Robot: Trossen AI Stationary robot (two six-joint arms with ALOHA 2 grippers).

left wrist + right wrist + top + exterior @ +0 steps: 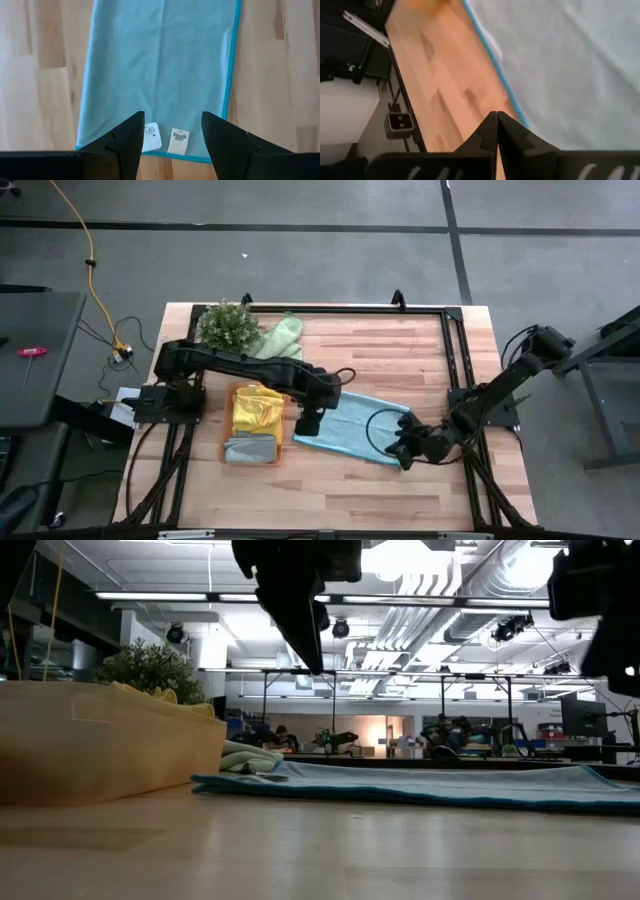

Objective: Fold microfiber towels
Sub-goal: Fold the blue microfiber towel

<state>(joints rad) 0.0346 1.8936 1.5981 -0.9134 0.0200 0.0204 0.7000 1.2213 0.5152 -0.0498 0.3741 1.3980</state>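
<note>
Inside the orange tray [228, 412] — yellow towel [256, 408]; grey towel [250, 448].

We see a light blue towel [350, 425] lying flat on the wooden table near its middle, folded in half lengthwise, with a darker teal hem and two small white labels [178, 141] at its left edge. To its left, a crumpled yellow towel [257, 409] and a folded grey towel [249, 448] sit together. A pale green towel [281, 338] lies bunched at the far side.
</note>
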